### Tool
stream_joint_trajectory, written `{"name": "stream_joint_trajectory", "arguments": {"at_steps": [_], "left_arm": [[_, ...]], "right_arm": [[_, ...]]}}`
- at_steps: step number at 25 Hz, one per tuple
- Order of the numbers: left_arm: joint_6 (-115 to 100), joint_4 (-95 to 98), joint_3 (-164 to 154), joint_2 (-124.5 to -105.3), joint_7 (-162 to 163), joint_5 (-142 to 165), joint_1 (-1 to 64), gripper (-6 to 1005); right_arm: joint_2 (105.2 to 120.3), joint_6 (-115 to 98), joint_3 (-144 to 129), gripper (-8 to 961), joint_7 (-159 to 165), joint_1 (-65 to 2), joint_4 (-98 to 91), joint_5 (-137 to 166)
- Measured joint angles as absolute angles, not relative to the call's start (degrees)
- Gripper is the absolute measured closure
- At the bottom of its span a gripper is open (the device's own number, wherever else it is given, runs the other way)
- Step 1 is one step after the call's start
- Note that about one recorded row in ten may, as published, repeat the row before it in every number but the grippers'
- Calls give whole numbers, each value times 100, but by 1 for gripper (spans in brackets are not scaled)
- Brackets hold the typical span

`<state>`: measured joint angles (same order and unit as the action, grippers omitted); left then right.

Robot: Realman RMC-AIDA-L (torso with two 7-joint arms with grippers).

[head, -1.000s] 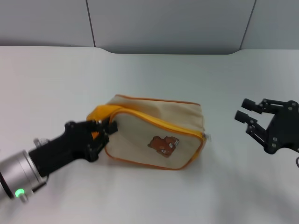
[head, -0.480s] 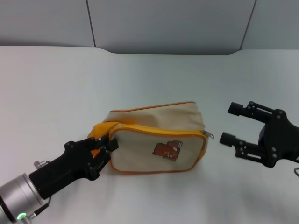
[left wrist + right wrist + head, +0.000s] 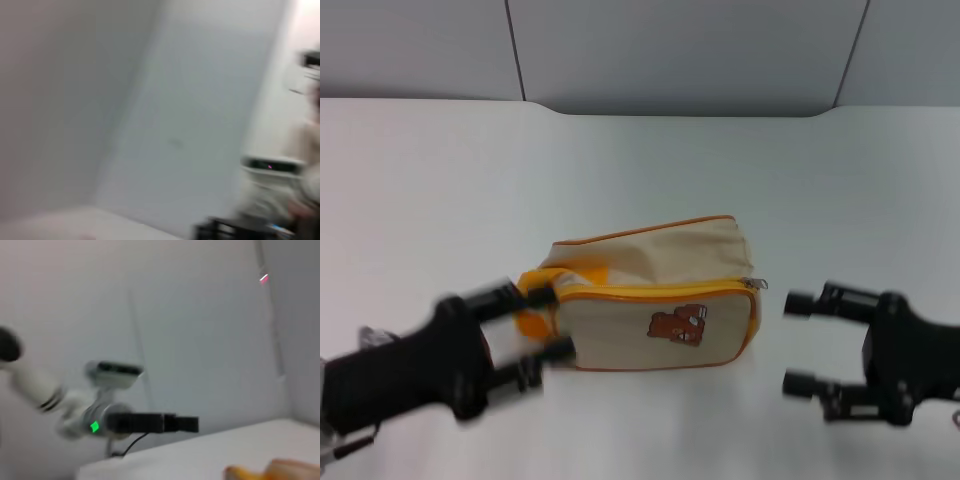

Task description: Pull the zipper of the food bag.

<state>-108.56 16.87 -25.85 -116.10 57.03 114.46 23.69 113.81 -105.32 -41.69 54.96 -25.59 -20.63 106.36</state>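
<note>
One boxy beige canvas food bag [image 3: 655, 305] with orange piping lies on its side near the middle of the white table [image 3: 640, 170], its small brown bear patch [image 3: 677, 326] facing the robot. The orange loop strap [image 3: 542, 290] sits at the bag's left end. The zipper [image 3: 660, 289] runs along the orange-trimmed rim, and its tiny silver pull tab [image 3: 753, 284] sticks out at the bag's right end.

There are two grippers, each with two black fingers. The left gripper [image 3: 533, 327] is at the bag's left end with its fingers spread apart: the upper finger [image 3: 510, 293] is raised clear of the orange strap and the lower finger [image 3: 542, 358] is by the bag's lower left corner. It is blurred, and I can't make out that it grips anything. The right gripper [image 3: 802, 342] hangs just to the right of the bag, fingers wide apart and pointing at the bag's right end, one finger [image 3: 820, 300] above the other [image 3: 808, 383]. It holds nothing and stands a little clear of the pull tab.

In the right wrist view a sliver of the bag's orange shows at the edge, with the left arm [image 3: 115, 415] farther off. The left wrist view is too blurred to tell much.
</note>
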Motion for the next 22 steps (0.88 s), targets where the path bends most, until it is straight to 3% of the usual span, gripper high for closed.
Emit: {"name": "stream_joint_trajectory", "arguments": {"at_steps": [2,5,13,22], "left_arm": [[-11019,1736,-3107,-11558,5775,11489,2489,454],[-10997,1907,-3632,-11622,5783,11495,2545,313],[-10958,2065,-3744,-11685,5744,11496,2536,184],[-10950,2071,-3744,-11673,5726,11584,2523,184]], "right_arm": [[11374,-10537,-4429,151,5562,-2581,-2063,10636],[11377,-10536,-4666,152,5594,-2607,-2043,10636],[11430,-10509,-4770,152,5603,-2617,-2012,10635],[11434,-10522,-4773,151,5607,-2627,-2011,10634]]}}
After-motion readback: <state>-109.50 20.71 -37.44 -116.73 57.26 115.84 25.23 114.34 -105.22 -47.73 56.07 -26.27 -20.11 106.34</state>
